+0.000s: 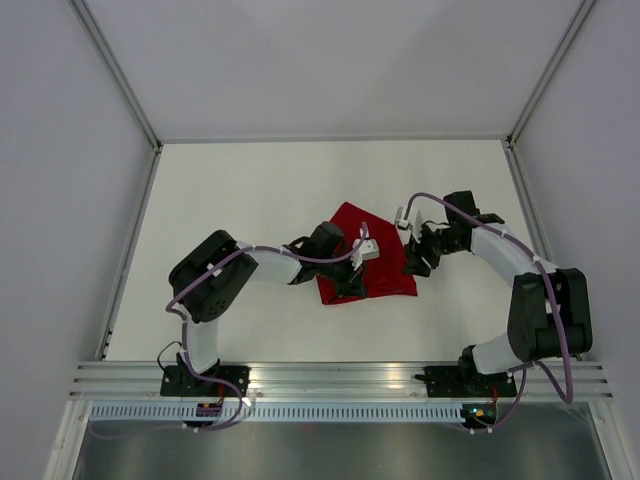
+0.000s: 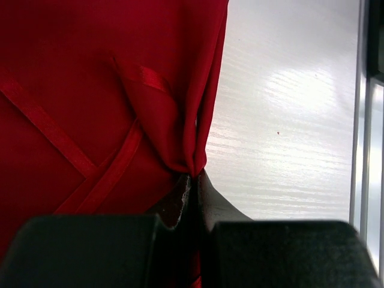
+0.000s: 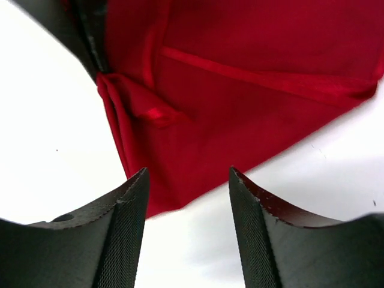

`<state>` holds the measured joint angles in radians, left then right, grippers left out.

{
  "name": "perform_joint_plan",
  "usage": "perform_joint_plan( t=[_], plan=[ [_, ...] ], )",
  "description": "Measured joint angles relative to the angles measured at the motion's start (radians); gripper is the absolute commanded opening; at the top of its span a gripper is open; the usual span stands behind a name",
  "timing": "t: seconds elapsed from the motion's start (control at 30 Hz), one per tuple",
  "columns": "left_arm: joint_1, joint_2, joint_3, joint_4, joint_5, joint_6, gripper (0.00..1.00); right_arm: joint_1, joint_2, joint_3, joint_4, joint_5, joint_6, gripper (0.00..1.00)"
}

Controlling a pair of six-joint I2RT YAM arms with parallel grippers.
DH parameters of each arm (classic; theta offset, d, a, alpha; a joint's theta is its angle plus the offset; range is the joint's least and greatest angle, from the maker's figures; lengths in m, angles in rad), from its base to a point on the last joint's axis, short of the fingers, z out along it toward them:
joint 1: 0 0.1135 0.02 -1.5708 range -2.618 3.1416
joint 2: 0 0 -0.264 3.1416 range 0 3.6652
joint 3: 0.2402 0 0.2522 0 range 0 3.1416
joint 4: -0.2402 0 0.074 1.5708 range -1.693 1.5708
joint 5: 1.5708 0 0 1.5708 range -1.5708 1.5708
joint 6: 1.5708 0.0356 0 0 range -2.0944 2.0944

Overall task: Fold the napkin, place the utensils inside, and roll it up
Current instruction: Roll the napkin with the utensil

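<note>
The red napkin lies folded on the white table between the two arms. My left gripper is shut on a bunched fold at the napkin's edge. The cloth fills the left of that view, its hems showing as ridges. My right gripper is open and empty. It hovers just off the napkin's right corner, and the cloth lies beyond its fingertips. The left gripper's fingers show at the top left of the right wrist view, pinching the fold. The knife is not in view.
The white table is walled by grey panels at the back and both sides. A metal rail with the arm bases runs along the near edge; it also shows in the left wrist view.
</note>
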<state>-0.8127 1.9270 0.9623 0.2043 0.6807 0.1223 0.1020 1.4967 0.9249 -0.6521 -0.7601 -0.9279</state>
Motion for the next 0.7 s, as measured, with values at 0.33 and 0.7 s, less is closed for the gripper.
perform_joint_plan(
  t=[0.33, 0.7],
  plan=[
    [0.045, 0.056, 0.006, 0.059, 0.143, -0.060, 0.02, 0.255, -0.222, -0.276, 0.240, 0.110, -0.057, 0.73],
    [0.076, 0.100, 0.030, 0.055, 0.249, -0.080, 0.02, 0.412, -0.153, -0.286, 0.326, 0.188, -0.073, 0.73]
  ],
)
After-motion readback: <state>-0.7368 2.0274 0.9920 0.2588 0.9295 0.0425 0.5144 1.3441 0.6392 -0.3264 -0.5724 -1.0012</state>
